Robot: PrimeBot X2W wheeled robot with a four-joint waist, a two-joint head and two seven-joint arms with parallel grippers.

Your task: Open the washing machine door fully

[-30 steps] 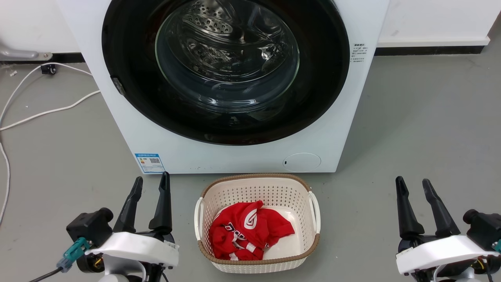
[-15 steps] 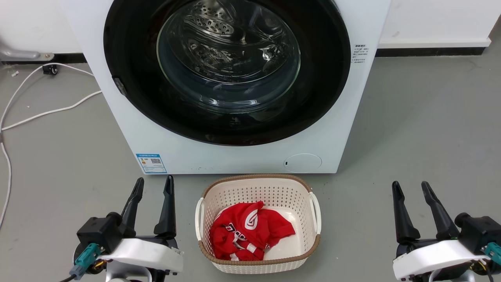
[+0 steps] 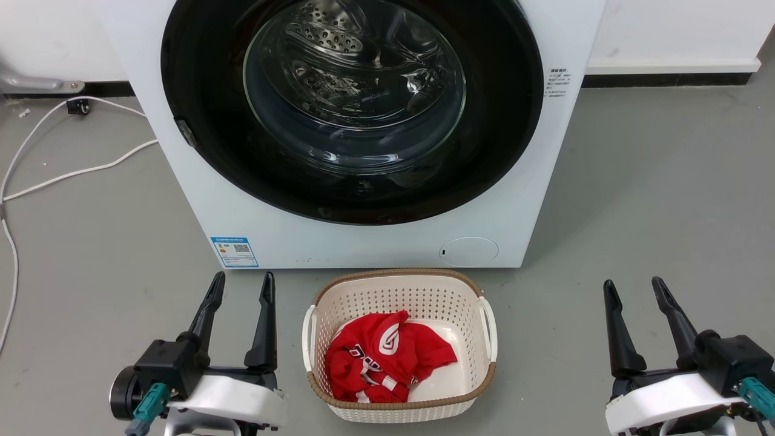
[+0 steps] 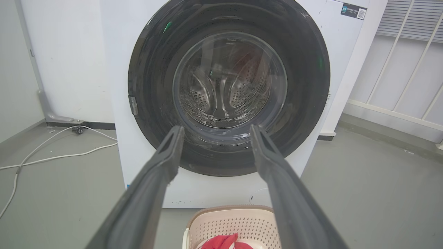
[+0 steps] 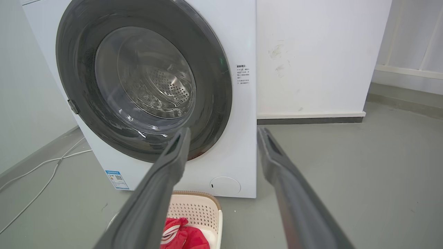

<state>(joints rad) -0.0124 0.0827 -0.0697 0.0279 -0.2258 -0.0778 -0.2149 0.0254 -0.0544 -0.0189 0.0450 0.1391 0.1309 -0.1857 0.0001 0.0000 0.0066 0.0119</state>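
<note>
Shut flush in the machine's white front, the washing machine door: nothing of the opening done, the whole swing left to make, probably starting from the small grey catch at the door's left edge. Below the door and well apart from it, flanking the basket beneath it: left gripper and right gripper, fingers spread wide, holding and touching nothing.

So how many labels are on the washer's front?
3: a blue label at the lower left corner, printed text right of the door, and a dark QR sticker at the upper right corner. More may sit higher, out of view.
</note>
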